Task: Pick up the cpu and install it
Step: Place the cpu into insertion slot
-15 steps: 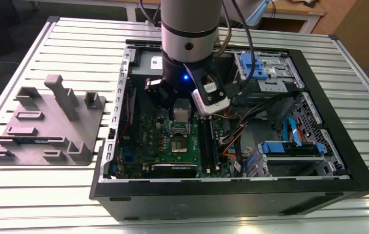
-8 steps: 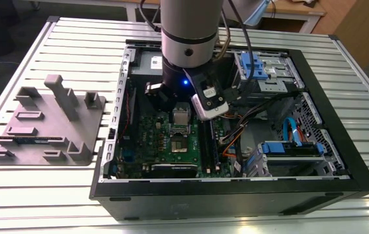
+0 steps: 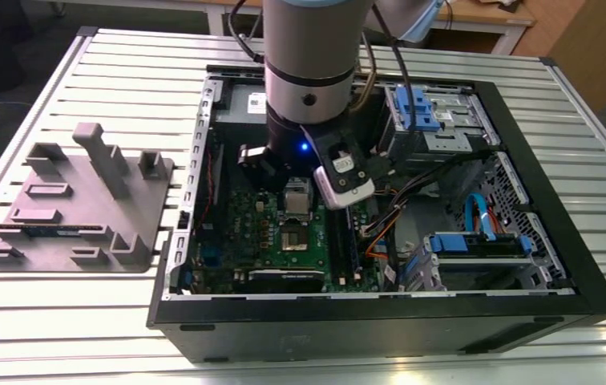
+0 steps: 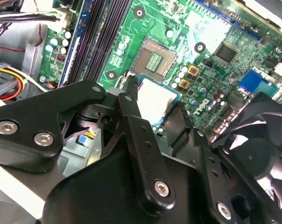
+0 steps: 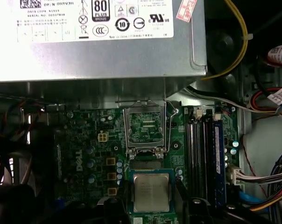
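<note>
Cpu [image 4: 156, 98] is pinched between the two black fingers [image 4: 130, 100] of the gripper [image 4: 155, 106]; the fingers are closed on its sides, one on each side; its shiny grey top faces up in both wrist views. It hangs over the green motherboard [image 5: 80, 140] inside the open computer case [image 3: 559, 273]; in the second wrist view the open socket [image 4: 155, 59] lies just beside it and shows its gold middle. In the first wrist view the thin metal socket frame [image 5: 144, 128] is lifted, on the side of the board near the grey power supply box [image 5: 99, 51]; long memory slots [image 5: 201, 154] run beside the chip. In the exterior view the arm [image 3: 309, 72] reaches down into the case; the case stands on a slatted metal table [image 3: 68, 321]; a grey plastic holder [image 3: 78, 200] lies beside the case, by the table's edge on the exterior view's left.
</note>
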Action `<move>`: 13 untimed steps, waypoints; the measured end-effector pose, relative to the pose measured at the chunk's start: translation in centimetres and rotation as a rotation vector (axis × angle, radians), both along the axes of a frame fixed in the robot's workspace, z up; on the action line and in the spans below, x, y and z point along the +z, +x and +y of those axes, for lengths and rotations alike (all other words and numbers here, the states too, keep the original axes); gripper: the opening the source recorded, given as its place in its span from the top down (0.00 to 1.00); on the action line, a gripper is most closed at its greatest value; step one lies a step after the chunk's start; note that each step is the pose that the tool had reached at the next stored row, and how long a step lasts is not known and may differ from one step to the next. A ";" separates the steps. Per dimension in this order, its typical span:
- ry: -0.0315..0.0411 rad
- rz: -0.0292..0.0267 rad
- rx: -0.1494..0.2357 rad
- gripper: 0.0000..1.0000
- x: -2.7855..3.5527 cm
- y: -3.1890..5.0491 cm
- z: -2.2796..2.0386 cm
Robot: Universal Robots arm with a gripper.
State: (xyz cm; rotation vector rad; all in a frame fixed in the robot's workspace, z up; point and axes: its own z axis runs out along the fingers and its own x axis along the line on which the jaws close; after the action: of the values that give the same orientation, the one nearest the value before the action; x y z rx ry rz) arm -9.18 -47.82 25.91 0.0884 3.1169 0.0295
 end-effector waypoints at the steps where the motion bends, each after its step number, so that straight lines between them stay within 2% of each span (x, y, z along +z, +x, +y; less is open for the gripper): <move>1: 0.0000 0.0000 0.000 0.53 -0.10 0.00 -0.09; 7: 0.0000 0.0000 0.000 0.53 -0.83 0.00 -0.53; 13: 0.0000 0.0000 0.000 0.53 -1.86 0.00 -0.75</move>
State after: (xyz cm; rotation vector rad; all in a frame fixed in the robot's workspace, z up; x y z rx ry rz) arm -9.18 -48.57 24.05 0.0885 3.1169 0.0295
